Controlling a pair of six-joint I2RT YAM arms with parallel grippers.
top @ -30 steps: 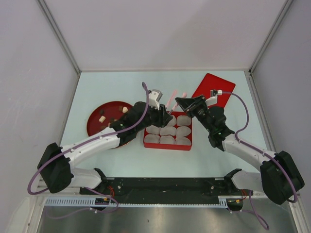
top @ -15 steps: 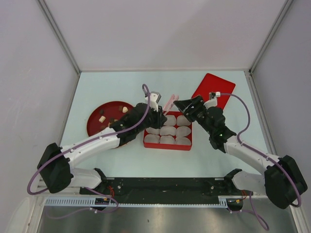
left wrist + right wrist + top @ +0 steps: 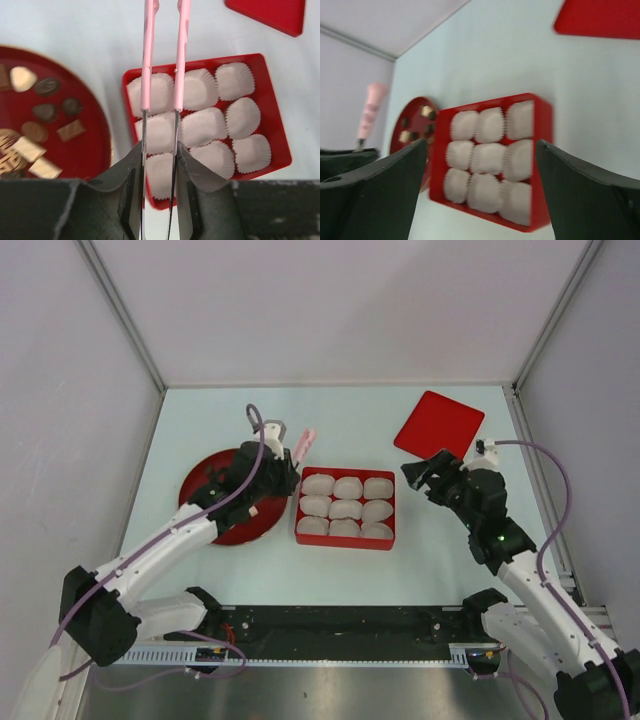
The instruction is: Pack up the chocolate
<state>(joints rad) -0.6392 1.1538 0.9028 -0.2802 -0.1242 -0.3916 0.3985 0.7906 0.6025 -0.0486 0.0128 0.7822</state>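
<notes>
Landmark: red tray [image 3: 345,541] at mid-bench [image 3: 330,410], holding nine white paper cups [image 3: 202,126] in three rows of three.

Chocolate [image 3: 46,111]: all pieces seen lie on the round red plate [image 3: 95,150], just left of the tray. They are a mix of dark brown rounded pieces and tan or cream blocks, loosely scattered. In the top view the left arm covers much of the plate, so no count is possible.

Left pincer [image 3: 159,156]: to the left of the tray's far-left corner, above the plate's near side to the tray. It is closed down on the tongs [image 3: 148,65], with the two thin metal arms clamped between its fingers. The pink ends point away from the pincer, close together and roughly parallel, with a narrow gap between them. In the wrist view they lie across the tray's left columns of cups. Whether they touch a cup cannot be told.

Right pincer [image 3: 424,476]: to the right of the tray, apart from it. Its fingers are spread wide with nothing held between them.

Red lid [image 3: 440,425]: flat on the bench, beyond the tray's far-right corner and well apart from it.
</notes>
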